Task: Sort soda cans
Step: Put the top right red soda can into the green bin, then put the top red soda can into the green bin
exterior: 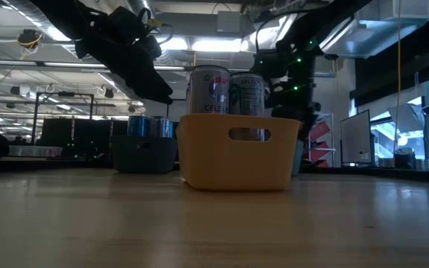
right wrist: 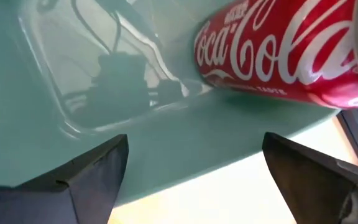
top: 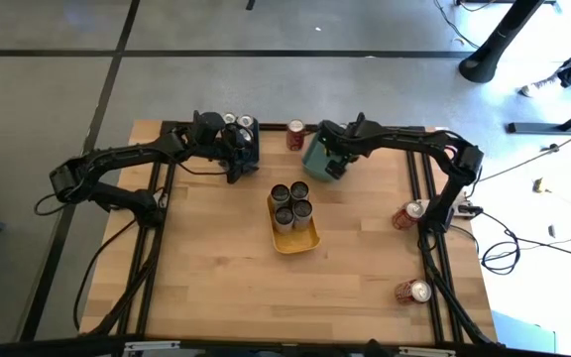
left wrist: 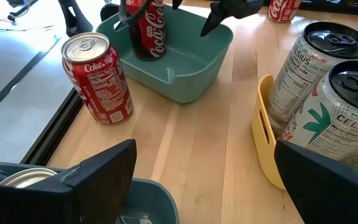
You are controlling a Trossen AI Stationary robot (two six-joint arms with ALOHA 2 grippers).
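Observation:
Four silver-grey Celsius cans stand in a yellow bin at mid-table. A red Coca-Cola can stands in the teal bin. My right gripper hangs open over that bin, its fingers wide apart, with the can just beyond them. A second red can stands on the table beside the teal bin. My left gripper is open and empty above the dark bin, which holds silver-topped cans. Two more red cans stand near the table's right edge.
The yellow bin is in front of the low camera, and the dark bin stands behind it to the left. Bare wood lies on the near half of the table. Cables and stand legs are on the floor beyond the right edge.

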